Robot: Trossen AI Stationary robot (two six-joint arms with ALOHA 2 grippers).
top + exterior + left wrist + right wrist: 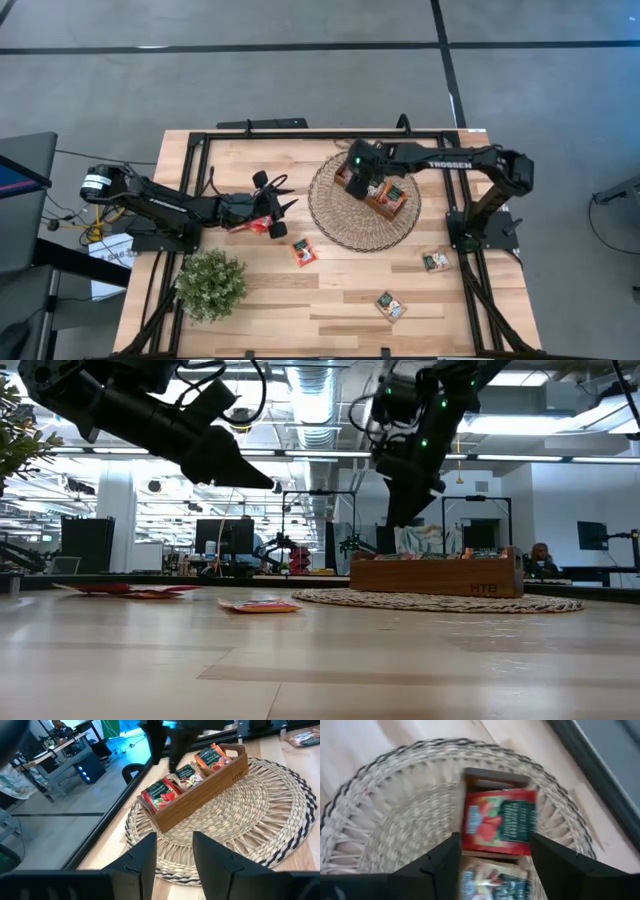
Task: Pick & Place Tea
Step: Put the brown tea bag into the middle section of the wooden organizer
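Right gripper (492, 855) jaws spread directly above the red strawberry sachet (499, 821) in the tray's (210, 790) end compartment.

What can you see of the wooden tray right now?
The wooden tray is a long brown box with three compartments, standing upright on the round woven mat. Each compartment holds tea sachets: red at one end, green-and-white in the middle, orange at the other end. The right hand hovers open above the red end.
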